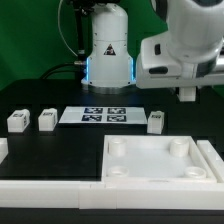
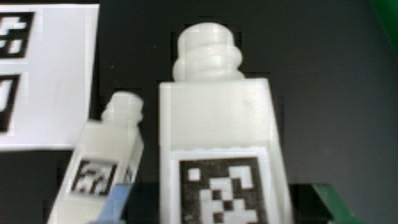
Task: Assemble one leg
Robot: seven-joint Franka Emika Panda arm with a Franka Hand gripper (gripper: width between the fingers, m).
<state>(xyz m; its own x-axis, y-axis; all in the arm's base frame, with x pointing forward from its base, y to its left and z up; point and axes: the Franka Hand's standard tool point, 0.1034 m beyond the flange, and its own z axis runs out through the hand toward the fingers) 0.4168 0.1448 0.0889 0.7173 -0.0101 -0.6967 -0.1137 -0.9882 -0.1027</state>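
In the wrist view a leg (image 2: 217, 130), a chunky white block with a rounded screw tip and a marker tag on its face, fills the middle. It sits between my blue fingertip (image 2: 118, 200) and green fingertip (image 2: 349, 205). My gripper (image 2: 228, 215) is shut on it and holds it above the table. A second leg (image 2: 107, 150) lies smaller and lower beside it. In the exterior view my gripper (image 1: 187, 95) hangs at the exterior view's right, above the table. The held leg is not clear there. Three legs (image 1: 156, 121) (image 1: 47, 120) (image 1: 16, 121) lie on the table.
The marker board (image 1: 105, 116) lies mid-table and shows in the wrist view (image 2: 36, 70). The large white square panel (image 1: 160, 175) with corner holes sits at the front right, against white walls (image 1: 50, 168). The robot base (image 1: 108, 50) stands behind.
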